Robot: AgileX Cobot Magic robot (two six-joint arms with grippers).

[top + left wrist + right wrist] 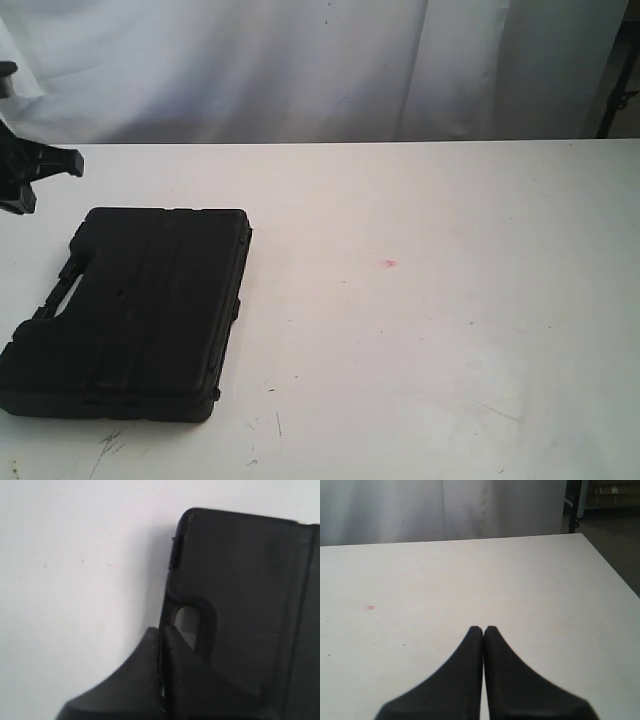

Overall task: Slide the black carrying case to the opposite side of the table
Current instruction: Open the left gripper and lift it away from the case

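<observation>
The black carrying case (pixel 145 310) lies flat on the white table (pixel 430 330) at its front left, with the handle cutout (pixel 68 292) facing the left edge. The left wrist view shows my left gripper (pixel 161 630) shut and empty. Its tips line up with the handle-side edge of the case (pixel 250 590), by the cutout (pixel 187 620); contact cannot be told. Part of that arm (pixel 40 165) shows at the far left, behind the case. My right gripper (pixel 483 628) is shut and empty over bare table (pixel 470 580); the exterior view does not show it.
A tiny pink spot (pixel 389 264) marks the middle of the table, also seen as the pink spot (pixel 370 607). Dark scuff marks (pixel 105 445) lie by the front edge. A white curtain (pixel 300 60) hangs behind. The table's right edge (pixel 612 575) drops to the floor.
</observation>
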